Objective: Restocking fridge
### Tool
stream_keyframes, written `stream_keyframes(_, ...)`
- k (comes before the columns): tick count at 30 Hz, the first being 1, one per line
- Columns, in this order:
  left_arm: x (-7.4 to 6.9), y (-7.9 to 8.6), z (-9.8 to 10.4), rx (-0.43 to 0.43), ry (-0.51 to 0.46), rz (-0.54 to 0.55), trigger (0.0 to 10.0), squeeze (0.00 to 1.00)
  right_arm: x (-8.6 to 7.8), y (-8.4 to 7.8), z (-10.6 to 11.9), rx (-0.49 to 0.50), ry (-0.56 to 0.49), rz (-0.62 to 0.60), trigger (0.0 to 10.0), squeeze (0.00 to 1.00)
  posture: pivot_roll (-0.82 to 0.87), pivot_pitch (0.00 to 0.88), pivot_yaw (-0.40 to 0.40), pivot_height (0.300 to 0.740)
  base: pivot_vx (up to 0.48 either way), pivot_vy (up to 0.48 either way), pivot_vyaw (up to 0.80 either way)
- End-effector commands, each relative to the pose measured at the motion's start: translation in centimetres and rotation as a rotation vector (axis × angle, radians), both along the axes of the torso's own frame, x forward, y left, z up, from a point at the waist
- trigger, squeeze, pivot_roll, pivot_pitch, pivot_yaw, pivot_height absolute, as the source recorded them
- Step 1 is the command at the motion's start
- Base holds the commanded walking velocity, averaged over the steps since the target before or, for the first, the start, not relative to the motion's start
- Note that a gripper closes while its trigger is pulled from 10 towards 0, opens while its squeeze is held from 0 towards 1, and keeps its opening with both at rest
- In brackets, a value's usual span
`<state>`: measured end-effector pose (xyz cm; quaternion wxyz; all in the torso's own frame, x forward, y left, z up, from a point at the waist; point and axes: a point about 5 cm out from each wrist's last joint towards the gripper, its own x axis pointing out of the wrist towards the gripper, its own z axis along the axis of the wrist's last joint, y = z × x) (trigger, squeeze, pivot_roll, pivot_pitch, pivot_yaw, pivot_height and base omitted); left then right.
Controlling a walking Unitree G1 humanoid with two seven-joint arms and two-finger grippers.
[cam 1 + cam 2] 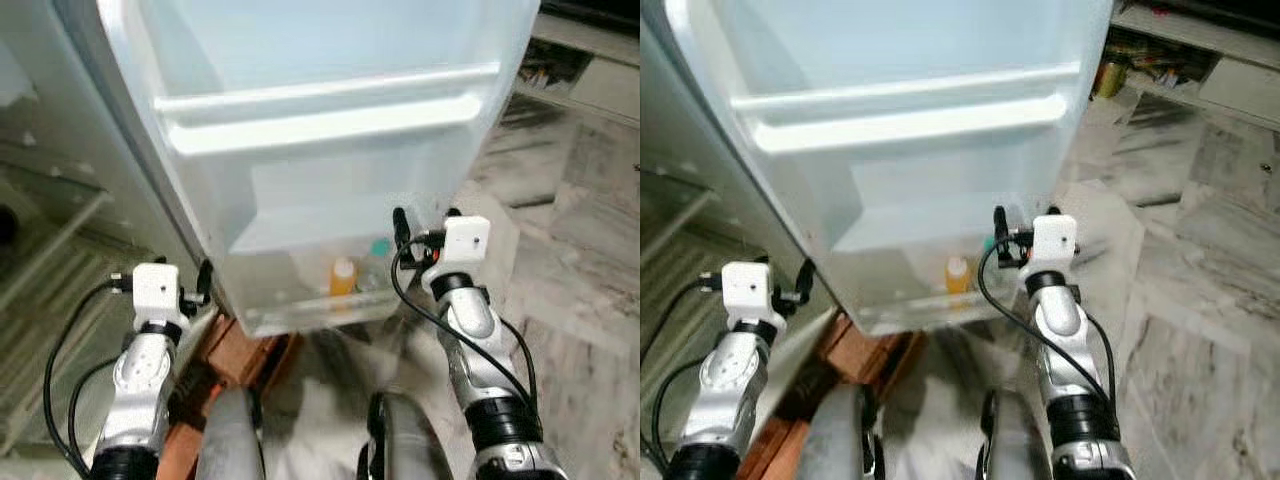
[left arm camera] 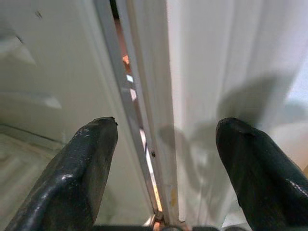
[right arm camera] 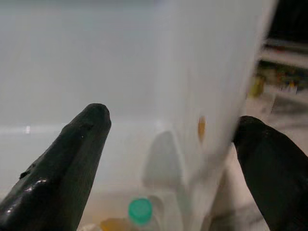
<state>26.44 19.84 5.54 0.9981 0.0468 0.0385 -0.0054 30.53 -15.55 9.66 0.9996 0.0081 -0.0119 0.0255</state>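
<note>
Door: fridge door swung open ahead; stiff, heavy, likely best pushed at its edge.
Bottles: orange bottle in lowest bin.
Tools: left tool and right tool spread wide, empty.

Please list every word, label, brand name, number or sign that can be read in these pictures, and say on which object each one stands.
No text can be read anywhere.
Fridge door: plain white, no wording.
Orange bottle in the bottom door shelf: too blurred to show any label.
Green-capped bottle beside it: no print visible.
Items on the low shelf by the floor: coloured packaging, too small and blurred to read.
White wrist housings above the left gripper and right gripper: no legible marking.
</note>
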Motion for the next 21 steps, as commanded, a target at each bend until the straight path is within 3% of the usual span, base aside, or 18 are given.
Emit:
stream_keyframes(1, 0.1, -0.3, 0.4, 0.013, -0.021, -0.018, 10.0, 0.0, -0.5, 0.0, -0.2, 0.012, 0.032, -0.002, 10.0, 0.0, 0.06, 0.052, -0.021, 0.74, 0.0, 0.0, 0.0)
stream_keyframes(6, -0.3, -0.4, -0.1, 0.018, -0.004, -0.021, 10.0, 0.0, -1.5, -0.4, -1.3, -0.022, 0.093, -0.003, 10.0, 0.0, 0.05, 0.055, -0.027, 0.74, 0.0, 0.0, 0.0)
stream_keyframes(16, 0.0, -0.6, -0.1, 0.037, -0.002, -0.017, 10.0, 0.0, -0.9, 0.4, -1.3, -0.02, 0.15, 0.083, 10.0, 0.0, 0.05, 0.068, -0.027, 0.74, 0.0, 0.0, 0.0)
stream_keyframes(21, 0.1, -0.9, -0.1, 0.052, -0.001, -0.013, 10.0, 0.0, -0.4, 0.5, -1.9, -0.019, 0.231, 0.053, 10.0, 0.0, 0.05, 0.076, -0.027, 0.74, -0.165, -0.373, 0.0)
